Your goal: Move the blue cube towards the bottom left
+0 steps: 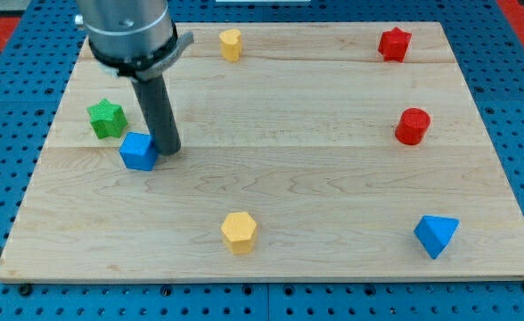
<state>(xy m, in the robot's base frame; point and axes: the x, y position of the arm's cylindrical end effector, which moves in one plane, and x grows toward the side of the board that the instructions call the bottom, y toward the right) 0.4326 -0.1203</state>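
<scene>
Nearest the camera, at the view's bottom, sit a yellow hexagonal block (239,232) and a blue triangular block (436,235); both lie below my tip and to its right, the yellow one nearer, the blue one well apart near the board's bottom right corner.

I have no fingers to spread or close: my arm ends in a straight dark rod (159,114), and my tip (167,151) rests on the wooden board (333,178) in its left half, a little above the middle.

The blue cube (139,152) lies just to the left of my tip, touching it or very nearly so; the exact contact cannot be made out. It sits in the left part of the board, about halfway down, not in the bottom left corner.

A green star-shaped block (107,119) stands up and to the left of my tip, just beside the blue cube's upper left, with a small gap between them.

Further off, a yellow block (231,44) sits near the top edge, above and slightly right of my tip. A red star-shaped block (394,44) is far to the upper right, and a red cylinder (413,126) lies far to the right, slightly higher than my tip.
</scene>
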